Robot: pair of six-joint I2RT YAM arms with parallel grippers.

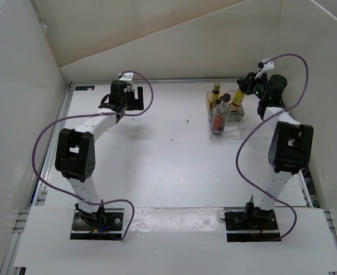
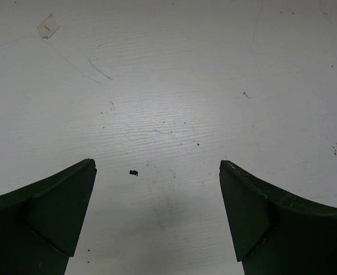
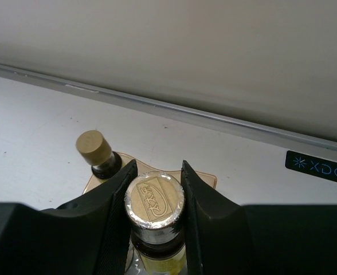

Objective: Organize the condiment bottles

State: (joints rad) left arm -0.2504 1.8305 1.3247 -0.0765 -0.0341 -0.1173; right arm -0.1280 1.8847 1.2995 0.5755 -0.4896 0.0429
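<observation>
Four condiment bottles stand in a clear plastic box (image 1: 232,127) at the back right. A tall clear bottle with a red label is at the front, a squat whitish black-capped one (image 1: 226,102) behind it, and a yellow-amber one (image 1: 216,89) at the back left. My right gripper (image 1: 244,91) is shut on the foil-capped neck of the second yellow-amber bottle (image 1: 237,98), seen from above in the right wrist view (image 3: 155,200) between the right gripper's (image 3: 158,166) fingers. The other amber bottle's tan cap (image 3: 94,148) stands just left. My left gripper (image 1: 129,98) is open and empty over bare table (image 2: 157,164).
The box's tan backing (image 3: 207,179) shows behind the held bottle. The back wall and its metal rail (image 3: 214,117) run close behind the box. The right side wall (image 1: 329,103) is close to the right arm. A small dark speck (image 2: 133,172) lies on the table under the left gripper.
</observation>
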